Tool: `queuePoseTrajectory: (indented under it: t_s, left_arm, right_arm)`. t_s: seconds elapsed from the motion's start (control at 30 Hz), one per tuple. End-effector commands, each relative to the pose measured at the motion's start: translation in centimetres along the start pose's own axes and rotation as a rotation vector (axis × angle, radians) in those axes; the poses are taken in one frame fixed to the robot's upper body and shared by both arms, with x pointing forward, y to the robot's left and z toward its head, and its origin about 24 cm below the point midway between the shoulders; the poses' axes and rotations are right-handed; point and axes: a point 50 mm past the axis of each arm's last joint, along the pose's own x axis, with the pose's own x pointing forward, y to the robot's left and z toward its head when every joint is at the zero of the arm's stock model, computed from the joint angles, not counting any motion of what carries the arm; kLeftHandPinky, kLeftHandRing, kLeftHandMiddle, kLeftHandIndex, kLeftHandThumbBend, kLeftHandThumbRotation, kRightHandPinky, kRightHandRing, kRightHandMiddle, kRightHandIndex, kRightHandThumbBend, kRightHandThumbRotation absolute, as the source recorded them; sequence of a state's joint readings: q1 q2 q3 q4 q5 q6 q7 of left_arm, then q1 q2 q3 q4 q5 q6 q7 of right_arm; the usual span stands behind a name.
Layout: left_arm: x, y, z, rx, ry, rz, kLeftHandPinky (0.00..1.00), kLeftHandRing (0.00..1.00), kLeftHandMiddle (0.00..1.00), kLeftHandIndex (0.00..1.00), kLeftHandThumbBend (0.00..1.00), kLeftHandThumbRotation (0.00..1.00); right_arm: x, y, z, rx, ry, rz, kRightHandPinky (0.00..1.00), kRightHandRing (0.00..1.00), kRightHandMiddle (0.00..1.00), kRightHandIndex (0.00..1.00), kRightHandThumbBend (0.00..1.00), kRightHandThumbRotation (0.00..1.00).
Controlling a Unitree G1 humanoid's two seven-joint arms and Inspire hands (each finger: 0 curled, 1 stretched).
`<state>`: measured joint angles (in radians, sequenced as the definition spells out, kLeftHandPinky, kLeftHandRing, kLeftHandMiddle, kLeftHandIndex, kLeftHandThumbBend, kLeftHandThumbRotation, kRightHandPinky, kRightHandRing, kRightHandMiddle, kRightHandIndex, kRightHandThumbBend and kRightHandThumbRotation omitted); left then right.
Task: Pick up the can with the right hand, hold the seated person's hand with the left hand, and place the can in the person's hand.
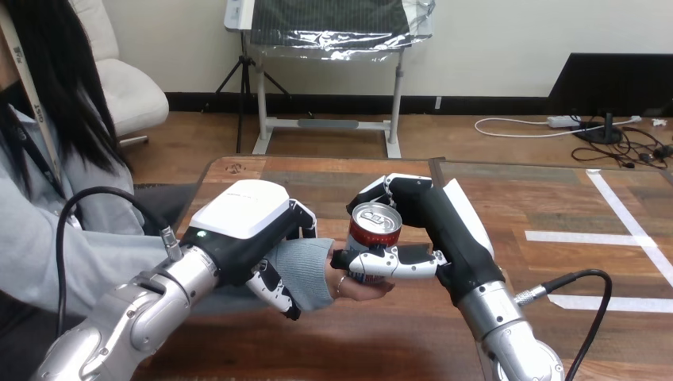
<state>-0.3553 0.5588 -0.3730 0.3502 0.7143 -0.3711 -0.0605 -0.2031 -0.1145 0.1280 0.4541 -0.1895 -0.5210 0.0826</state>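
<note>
Can (374, 232) upright in right robot hand (446, 230)

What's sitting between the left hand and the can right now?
In the head view, the person's wrist and the person's hand: the left hand curls round that wrist, and the can stands on the palm, gripped by the right hand.

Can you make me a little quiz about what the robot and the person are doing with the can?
1. True or false: the left hand grips the can.
2. What is the left hand curled round? A the can, B the person's wrist, C nothing.
3. Fill the gap: the right hand grips the can, and the person's hand lies ___ the can.

Key: 1 false; 2 B; 3 under.
</note>
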Motion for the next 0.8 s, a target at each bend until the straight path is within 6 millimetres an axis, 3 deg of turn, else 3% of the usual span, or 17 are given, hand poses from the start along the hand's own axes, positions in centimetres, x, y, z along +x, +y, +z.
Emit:
queuePoseTrajectory:
  t_s: [0.0,0.5,0.7,0.77]
  left_arm:
    - [1.68,4.70,1.33,0.023,-0.070,0.197,0.35,0.37,0.42,0.45,0.93,0.00]
    - [1.47,4.30,0.98,0.014,-0.065,0.207,0.35,0.38,0.43,0.46,0.94,0.00]
    - [1.37,4.01,0.71,0.021,-0.054,0.204,0.41,0.44,0.48,0.51,0.94,0.04]
    - [1.30,3.90,0.60,0.026,-0.050,0.203,0.44,0.47,0.52,0.54,0.94,0.07]
  right_arm:
    - [1.48,0.64,2.35,0.024,-0.113,0.015,0.33,0.38,0.44,0.47,0.81,0.00]
    - [1.67,0.30,2.24,0.001,-0.090,0.023,0.36,0.40,0.45,0.47,0.81,0.00]
    - [1.74,0.08,2.16,-0.010,-0.080,0.047,0.42,0.48,0.52,0.55,0.83,0.00]
    - [1.75,0.02,2.14,-0.013,-0.081,0.057,0.49,0.55,0.58,0.60,0.85,0.00]
